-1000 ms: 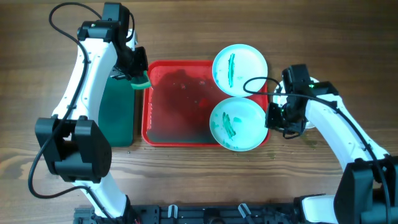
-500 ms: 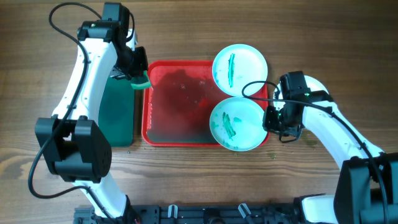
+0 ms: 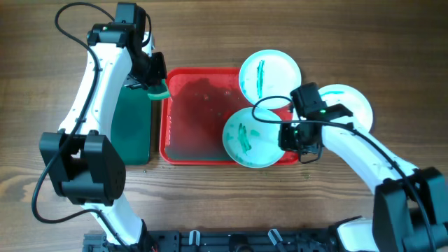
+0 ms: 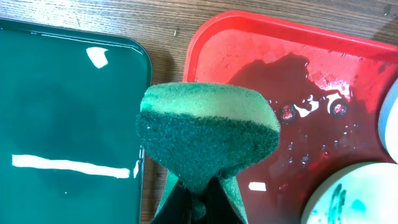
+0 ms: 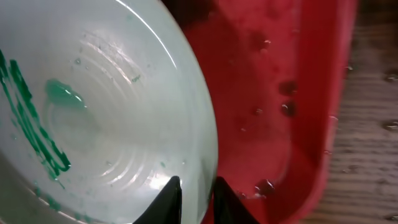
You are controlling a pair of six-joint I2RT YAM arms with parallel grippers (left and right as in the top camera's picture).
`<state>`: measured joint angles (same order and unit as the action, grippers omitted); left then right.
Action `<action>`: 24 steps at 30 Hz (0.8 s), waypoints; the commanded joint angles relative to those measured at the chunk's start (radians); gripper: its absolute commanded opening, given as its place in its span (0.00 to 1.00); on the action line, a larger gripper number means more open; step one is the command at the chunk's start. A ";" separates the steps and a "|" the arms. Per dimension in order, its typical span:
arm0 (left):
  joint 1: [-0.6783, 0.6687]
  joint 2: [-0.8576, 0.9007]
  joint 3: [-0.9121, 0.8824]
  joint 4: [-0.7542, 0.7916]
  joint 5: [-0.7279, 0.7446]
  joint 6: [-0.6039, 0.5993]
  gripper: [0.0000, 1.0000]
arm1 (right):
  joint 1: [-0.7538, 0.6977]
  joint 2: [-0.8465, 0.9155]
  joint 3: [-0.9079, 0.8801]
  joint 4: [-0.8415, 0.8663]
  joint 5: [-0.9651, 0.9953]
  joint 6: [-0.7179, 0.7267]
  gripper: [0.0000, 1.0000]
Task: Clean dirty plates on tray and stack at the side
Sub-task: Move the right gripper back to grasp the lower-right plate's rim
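Overhead: the right tool (image 3: 288,136) is clamped on the rim of a green-smeared plate (image 3: 248,137) over the red tray (image 3: 196,119)'s right end. A second streaked plate (image 3: 270,77) overlaps the tray's far right corner. A third plate (image 3: 358,101), half hidden by the right arm, lies on the surface (image 3: 210,42) beside it. The left tool (image 3: 155,82) pinches a green sponge (image 3: 159,91) at the tray's left rim.

Left wrist: the sponge (image 4: 208,127) hides most of the fingers.

Right wrist: both fingertips (image 5: 169,194) straddle the smeared plate's (image 5: 93,112) rim; its left part is cut off.

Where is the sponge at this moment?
In the overhead view the sponge is at upper left, pinched in the left gripper. It sits at the top-left corner of the red tray, beside the dark green tray.
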<state>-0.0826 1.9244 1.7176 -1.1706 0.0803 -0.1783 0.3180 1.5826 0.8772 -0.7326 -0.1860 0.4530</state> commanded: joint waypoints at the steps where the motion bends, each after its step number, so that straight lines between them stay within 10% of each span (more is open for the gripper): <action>1: 0.008 -0.006 0.001 0.003 0.019 -0.013 0.04 | 0.058 0.076 -0.005 0.056 -0.027 0.009 0.19; 24: 0.008 -0.006 0.001 0.003 0.019 -0.013 0.04 | 0.275 0.211 0.318 0.069 -0.085 0.122 0.25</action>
<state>-0.0826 1.9244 1.7176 -1.1702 0.0803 -0.1783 0.5968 1.7676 1.1572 -0.6575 -0.2619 0.5797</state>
